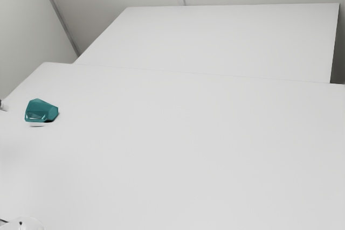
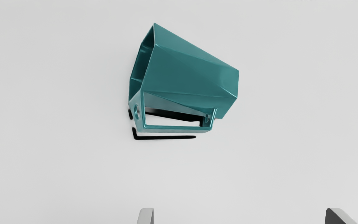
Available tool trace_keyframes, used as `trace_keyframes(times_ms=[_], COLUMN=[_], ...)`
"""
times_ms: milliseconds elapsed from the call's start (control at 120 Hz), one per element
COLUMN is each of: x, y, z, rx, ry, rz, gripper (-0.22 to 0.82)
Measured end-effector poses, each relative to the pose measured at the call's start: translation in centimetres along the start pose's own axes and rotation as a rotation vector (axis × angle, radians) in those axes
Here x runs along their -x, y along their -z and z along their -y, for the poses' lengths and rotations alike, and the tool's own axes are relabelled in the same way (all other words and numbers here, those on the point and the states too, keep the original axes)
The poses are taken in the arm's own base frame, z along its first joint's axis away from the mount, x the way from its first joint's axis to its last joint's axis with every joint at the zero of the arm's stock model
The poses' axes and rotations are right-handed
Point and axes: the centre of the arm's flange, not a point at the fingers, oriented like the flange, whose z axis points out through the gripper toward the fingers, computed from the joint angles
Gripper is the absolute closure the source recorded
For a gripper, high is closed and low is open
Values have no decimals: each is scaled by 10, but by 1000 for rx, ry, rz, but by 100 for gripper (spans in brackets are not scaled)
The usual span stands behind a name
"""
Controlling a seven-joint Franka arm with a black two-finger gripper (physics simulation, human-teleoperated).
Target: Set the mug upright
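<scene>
Our gripper (image 2: 239, 216) stands wide, its fingers far apart with nothing between them. The mug (image 2: 183, 76) lies on its side on the table (image 1: 188, 149), well apart from them, so we judge it has yet to be righted. In the exterior view the gripper is on the mug's left, off its mouth (image 2: 141, 65). In the wrist view the handle (image 2: 177, 128) is on the mug's side toward our fingers, and the mug's long axis, mouth to base (image 2: 230, 95), runs roughly along the line from finger to finger, a little aslant. The mouth end is nearer one finger's line; the base falls inside the gap. We judge that closing across the body would want a good turn of the hand, then a tip of the mug, mouth upward.
</scene>
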Motion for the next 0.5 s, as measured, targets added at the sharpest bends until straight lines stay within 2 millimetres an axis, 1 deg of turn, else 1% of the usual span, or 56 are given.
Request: trace_keyframes(times_ms=[158, 308, 400, 500], x=[3, 3, -1, -9], y=[-18, -44, -57, -72], z=[35, 63, 78, 93], rx=[58, 98, 109, 122], ry=[-65, -142, -190, -240], rz=[-21, -31, -42, -63], gripper=[0, 0, 0, 0])
